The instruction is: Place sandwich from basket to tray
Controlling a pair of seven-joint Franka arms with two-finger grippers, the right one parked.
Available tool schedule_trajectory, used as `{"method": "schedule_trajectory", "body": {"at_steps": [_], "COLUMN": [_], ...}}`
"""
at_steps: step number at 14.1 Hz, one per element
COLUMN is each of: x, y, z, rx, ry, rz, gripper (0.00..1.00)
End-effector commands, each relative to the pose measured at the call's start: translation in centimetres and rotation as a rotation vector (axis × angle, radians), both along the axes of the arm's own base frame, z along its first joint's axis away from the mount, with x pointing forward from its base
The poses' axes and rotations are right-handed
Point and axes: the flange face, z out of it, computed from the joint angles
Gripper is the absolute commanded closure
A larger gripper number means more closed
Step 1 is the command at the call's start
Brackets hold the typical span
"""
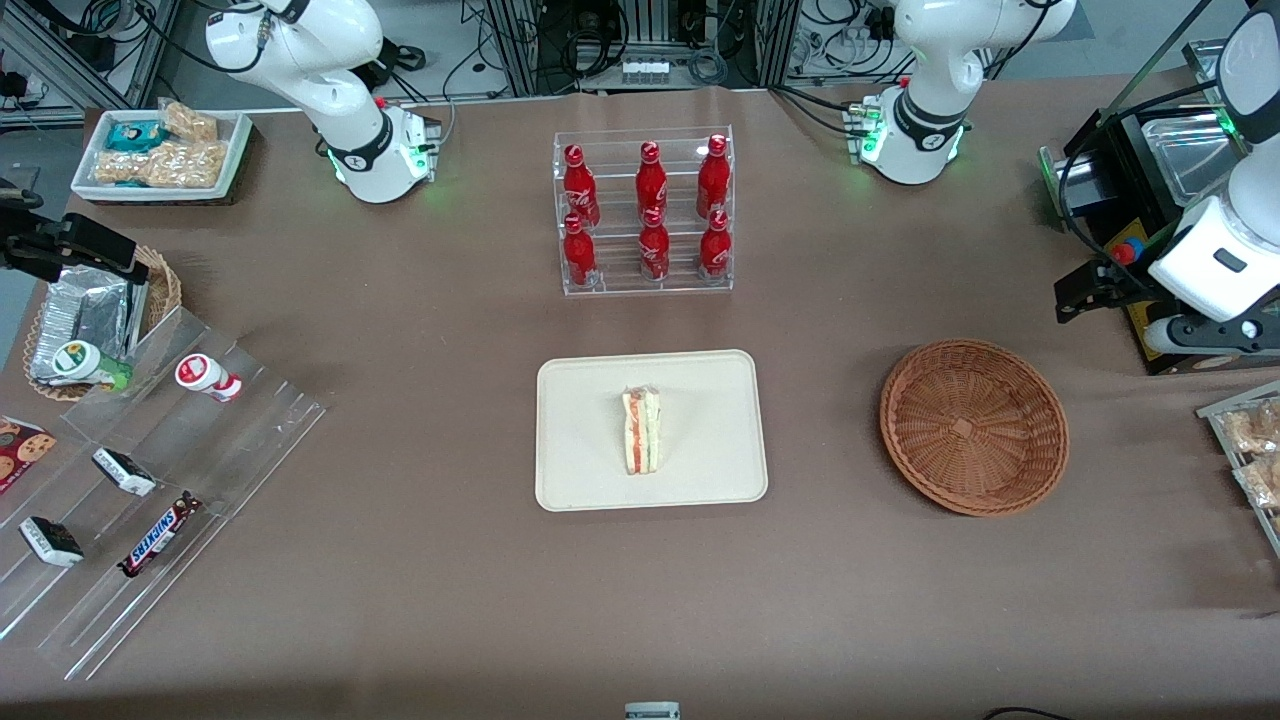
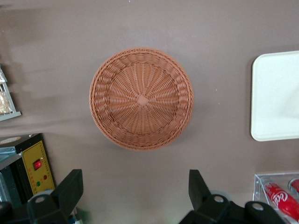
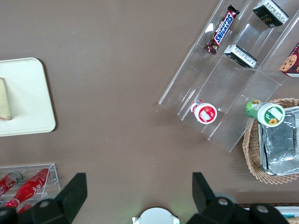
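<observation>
The sandwich (image 1: 641, 431), a pale wedge with orange and green layers, lies in the middle of the cream tray (image 1: 580, 400); the right wrist view catches its edge (image 3: 3, 100) on the tray (image 3: 28, 93). The round brown wicker basket (image 1: 973, 427) stands empty beside the tray, toward the working arm's end. My left gripper (image 1: 1070, 298) hangs open and empty, raised above the table, a little farther from the front camera than the basket. Its own camera looks down on the empty basket (image 2: 141, 98) and a corner of the tray (image 2: 275, 93), with the gripper (image 2: 135, 186) holding nothing.
A clear rack of red cola bottles (image 1: 645, 215) stands farther from the front camera than the tray. A black control box (image 1: 1130, 250) and a bin of snack packs (image 1: 1250, 450) sit at the working arm's end. The acrylic shelf (image 1: 150, 480) and small foil-pack basket (image 1: 90, 310) are at the parked arm's end.
</observation>
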Motion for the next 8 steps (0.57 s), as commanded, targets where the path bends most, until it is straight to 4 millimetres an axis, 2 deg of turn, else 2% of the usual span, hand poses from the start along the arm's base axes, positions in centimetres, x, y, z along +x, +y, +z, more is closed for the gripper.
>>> {"method": "schedule_trajectory", "body": {"at_steps": [1,8], "x": [0.13,0.11], "y": [0.04,-0.15], "z": [1.03,0.96], "rx": [-0.017,-0.018], "ry": [0.005,0.007], "rz": [-0.019,-0.015], "gripper": [0.00,0.00]}}
